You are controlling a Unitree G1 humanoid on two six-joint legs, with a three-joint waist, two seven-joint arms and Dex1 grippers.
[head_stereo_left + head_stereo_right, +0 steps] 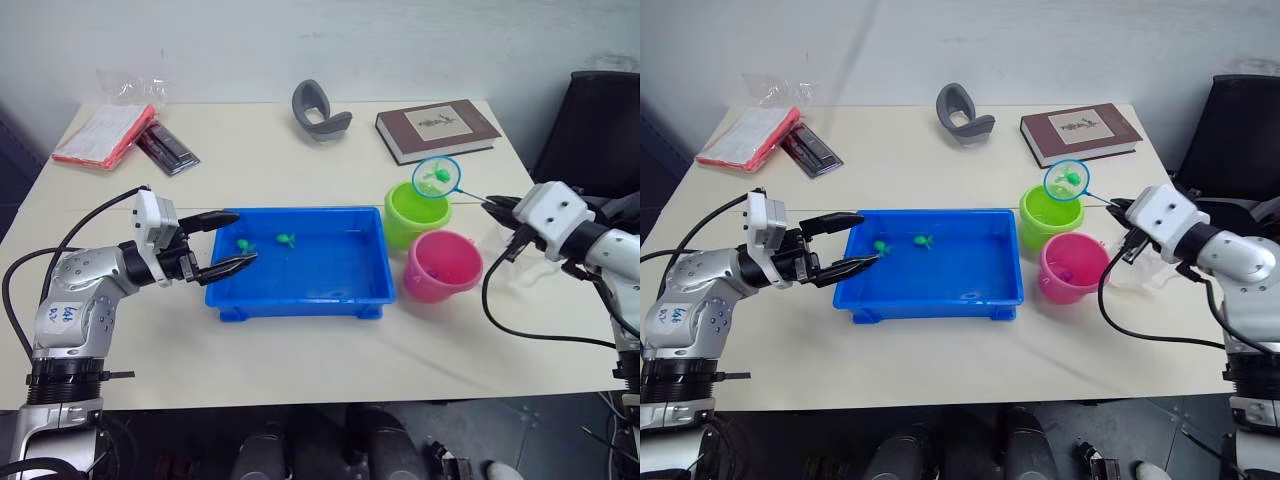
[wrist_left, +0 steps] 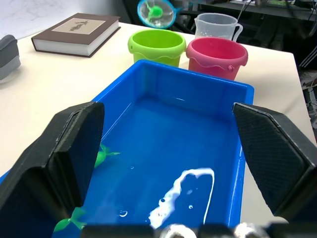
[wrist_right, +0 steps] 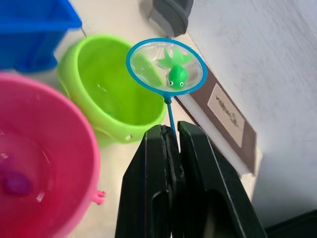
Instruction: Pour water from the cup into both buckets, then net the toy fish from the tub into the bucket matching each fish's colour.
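At right of centre in the left eye view, a green toy fish (image 3: 177, 74) is held in the blue-rimmed mesh net (image 1: 437, 177) over the lime green plastic bucket (image 1: 414, 211) by the right gripper (image 1: 497, 206) pinching the handle, while the left gripper (image 1: 232, 242) is spread over the shallow blue plastic tub (image 1: 300, 298), where two green fish (image 1: 286, 240) are left to be netted.

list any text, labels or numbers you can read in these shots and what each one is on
No text here can be read for certain.
Sticker on the left arm: blue handwritten marks, too blurred to read.
Brown book: pale cover label with a small figure, any lettering too small to read.
Red-edged packet at the table's far left corner: print too small to read.
Clear jug: faint marks on its side, unreadable.
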